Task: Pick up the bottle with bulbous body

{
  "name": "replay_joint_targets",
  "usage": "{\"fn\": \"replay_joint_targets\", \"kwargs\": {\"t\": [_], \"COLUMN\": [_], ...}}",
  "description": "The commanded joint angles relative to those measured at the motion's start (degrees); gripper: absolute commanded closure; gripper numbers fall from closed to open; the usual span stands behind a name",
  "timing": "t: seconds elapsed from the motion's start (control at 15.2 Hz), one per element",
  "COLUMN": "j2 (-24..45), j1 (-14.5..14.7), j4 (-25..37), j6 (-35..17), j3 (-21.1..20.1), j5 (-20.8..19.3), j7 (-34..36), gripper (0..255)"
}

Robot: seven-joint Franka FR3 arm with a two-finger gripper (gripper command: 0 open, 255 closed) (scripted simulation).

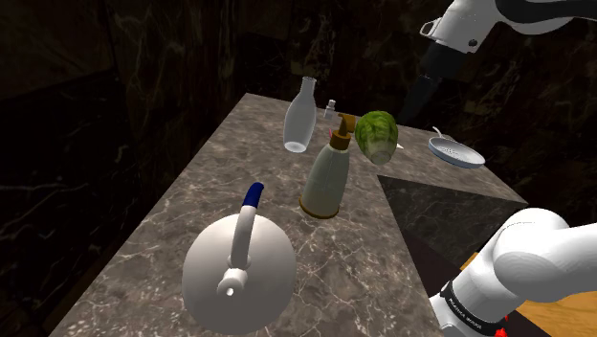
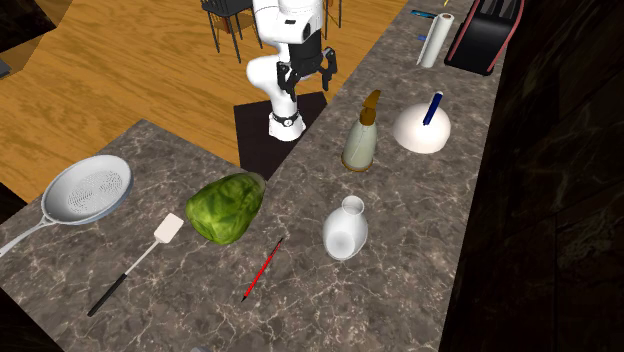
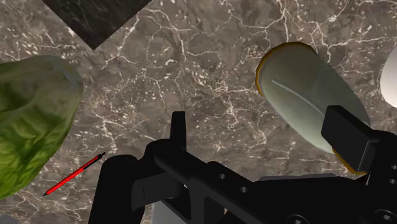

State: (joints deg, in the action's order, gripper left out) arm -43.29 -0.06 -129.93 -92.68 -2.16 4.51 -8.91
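The white bottle (image 1: pixel 299 117) (image 2: pixel 345 228) has a round, swelling body and a narrow neck; it stands upright on the marble counter (image 1: pixel 182 225) near the dark wall. A second, cone-shaped pale bottle (image 1: pixel 326 177) (image 2: pixel 361 137) (image 3: pixel 305 95) with a brown neck stands between it and the kettle. My gripper (image 1: pixel 412 107) (image 2: pixel 308 74) (image 3: pixel 261 127) hangs high above the counter's stand side, open with nothing between its fingers. In the wrist view the cone-shaped bottle lies just beyond one finger.
A green lettuce (image 1: pixel 376 134) (image 2: pixel 226 207) (image 3: pixel 28 121) and a red pen (image 2: pixel 263 270) (image 3: pixel 73 173) lie beside the white bottle. A white domed kettle (image 1: pixel 237 268) (image 2: pixel 422 128), a strainer (image 1: pixel 456 151) (image 2: pixel 90 190) and a spatula (image 2: pixel 150 250) also sit on the counter.
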Motion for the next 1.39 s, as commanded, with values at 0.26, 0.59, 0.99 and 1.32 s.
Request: {"fn": "replay_joint_targets", "kwargs": {"t": [0.26,0.59,0.99,1.32], "j2": [9.04,20.31,34.05,46.24], "j1": [-0.16,-0.33,-0.41,-0.3], "j4": [5.77,14.64,27.98,42.16], "j6": [-3.36,-5.9,-6.45,-4.6], "j3": [-0.06,-0.2,-0.43,-0.65], "j5": [-0.48,-1.12,-2.04,-2.97], "j7": [-0.67,-1.28,-1.72,-1.91], "gripper": [0,0,0,0]}}
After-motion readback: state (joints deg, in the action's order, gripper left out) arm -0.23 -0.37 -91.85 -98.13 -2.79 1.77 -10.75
